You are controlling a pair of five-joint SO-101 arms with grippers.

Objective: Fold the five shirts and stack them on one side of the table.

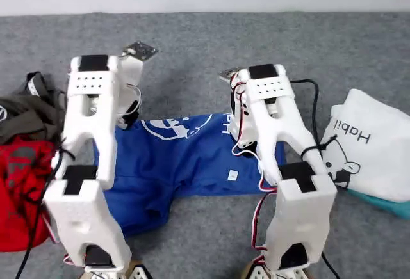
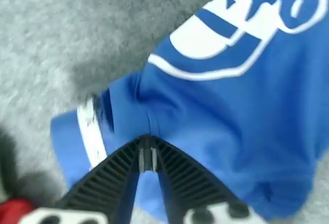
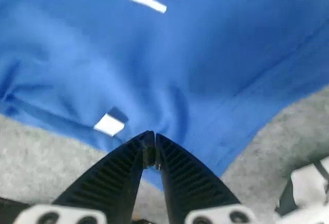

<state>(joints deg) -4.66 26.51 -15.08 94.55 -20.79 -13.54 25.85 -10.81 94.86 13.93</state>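
Note:
A blue shirt with white print lies spread on the grey table between the two arms. My left gripper is shut on a pinch of its cloth near a white-striped hem, and the fabric puckers at the tips. My right gripper is shut on the blue shirt close to its edge, beside a small white tag. At the table's left edge a red shirt and a dark olive one sit in a heap. A white printed shirt lies at the right.
A teal garment pokes out from under the white shirt. Black and red cables run along the right arm. Bare grey table stretches beyond the blue shirt towards the far edge.

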